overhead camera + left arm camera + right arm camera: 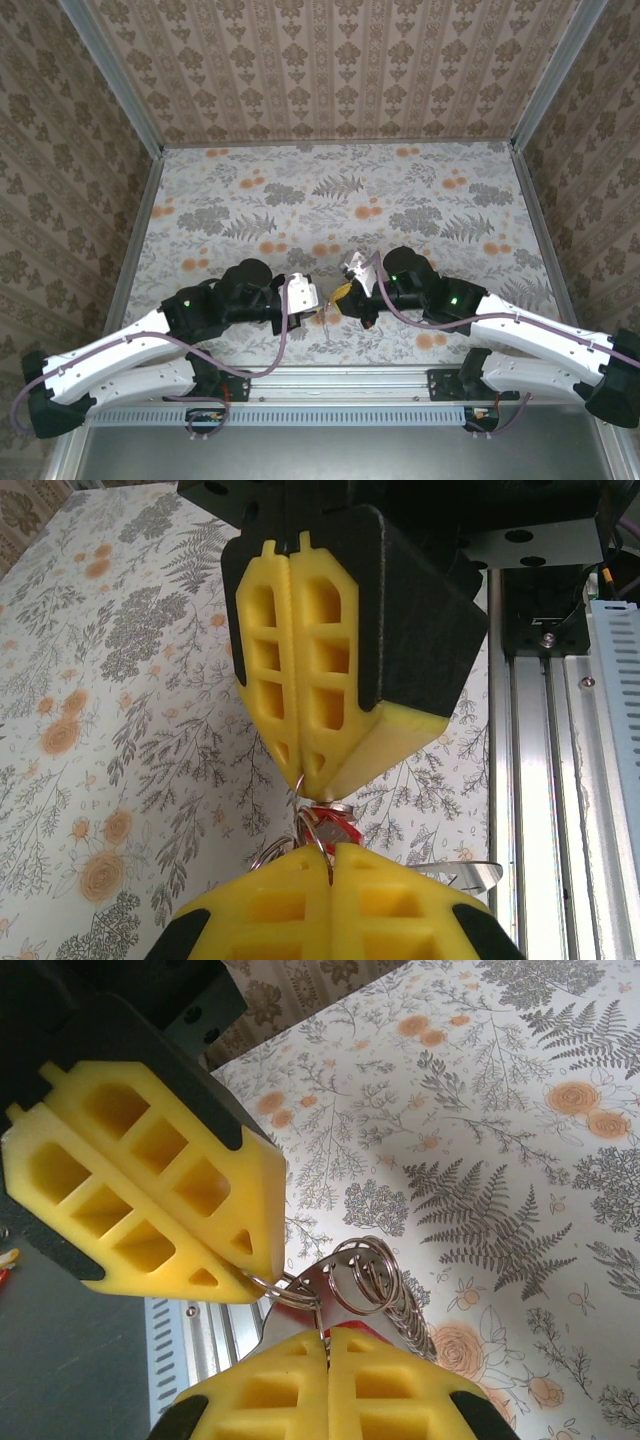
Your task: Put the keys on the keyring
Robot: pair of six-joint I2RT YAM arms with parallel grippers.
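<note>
Looking down from the top camera, I see a table [420, 200] under a pale cloth printed with grey ferns and orange flowers. Three walls [340, 60] stand around it, papered in beige with a repeating brown ornament. Grey metal posts [112, 75] run along the two back corners. At the near edge lies a ribbed aluminium rail [340, 380], where both arms [120, 355] are bolted. In the left wrist view the same rail passes on the right side, with screws in it. Purple cables [286, 335] loop from each white arm, and small green lamps [187, 298] glow on the black joints.

The two arms meet nose to nose near the middle of the near edge, above the cloth. The left gripper [240, 1275] has its yellow pads [150, 1190] pressed fully together, and at their tip a thin wire turn of the keyring [365, 1275] is pinched. The right gripper [298, 770] is also closed tight. In its own view a flat pale metal piece goes down into the seam of its pads, and the red of the key [325, 818] sits directly on their top edge, so I read this as a grip on the key. The keyring shows as several bright wire loops between the two tips, touching the key and lifted off the table. Both tips are very near to each other, with the small bunch bridging them.
</note>
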